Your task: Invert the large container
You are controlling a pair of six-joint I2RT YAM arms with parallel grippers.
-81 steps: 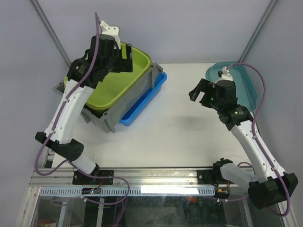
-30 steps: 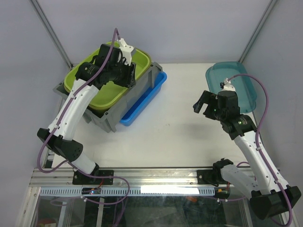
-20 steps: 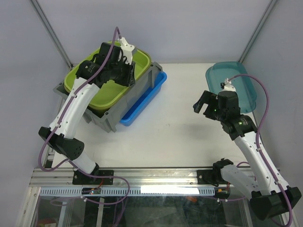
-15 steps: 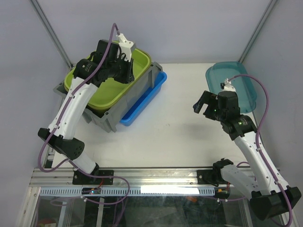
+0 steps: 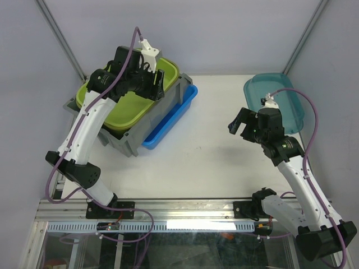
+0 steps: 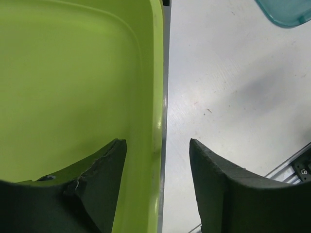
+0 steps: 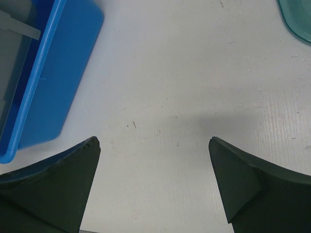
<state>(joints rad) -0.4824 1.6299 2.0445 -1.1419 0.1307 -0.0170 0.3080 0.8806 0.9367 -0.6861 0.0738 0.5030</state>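
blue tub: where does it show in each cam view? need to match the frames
Top external: blue tub left of centre, along the large container.
Left wrist: not in view.
Right wrist: upper left corner.
Shared landmark: teal tray, upper right in every view.

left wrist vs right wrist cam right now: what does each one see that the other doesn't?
Left wrist only: the inside and rim of the green tub, with the left gripper open, one finger on each side of that rim, plus a bit of metal rail at lower right.
Right wrist only: the blue tub, with the right gripper open over the table.
Both: the table, a corner of the teal tray at top right, and a sliver of the grey crate.
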